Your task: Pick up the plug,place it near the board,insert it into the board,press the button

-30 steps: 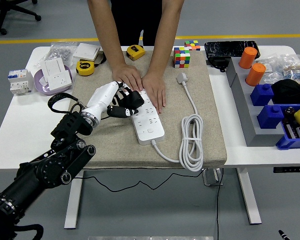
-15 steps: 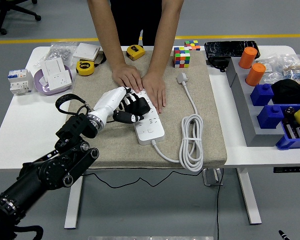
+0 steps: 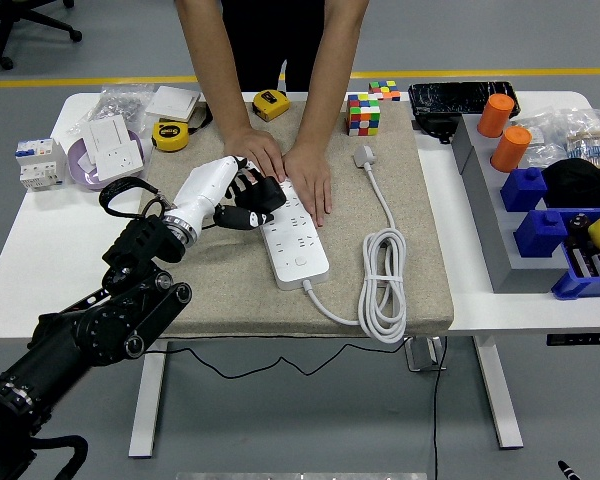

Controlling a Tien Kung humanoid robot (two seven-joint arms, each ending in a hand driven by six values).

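Though print on board point(image 3: 295, 238) too small to read, left robot hand point(image 3: 242, 194) curled at its edge, holding black plug; person's hands point(image 3: 285, 168) hide far end.

A white bench point(image 3: 40, 270) carries a beige mat point(image 3: 230, 290) across its middle, with a white power strip point(image 3: 295, 240), its coiled cable point(image 3: 383, 280) and plug point(image 3: 365, 156), a Rubik's cube point(image 3: 363, 113) and two yellow tape measures point(image 3: 271, 103) lying on the mat. Left of the mat on the bare top sit a circuit breaker point(image 3: 38, 163) and a white socket point(image 3: 113, 143) on a purple tape roll. To the right stand a grey rack point(image 3: 495, 225), two orange cylinders point(image 3: 504, 131) and blue bins point(image 3: 550, 215).
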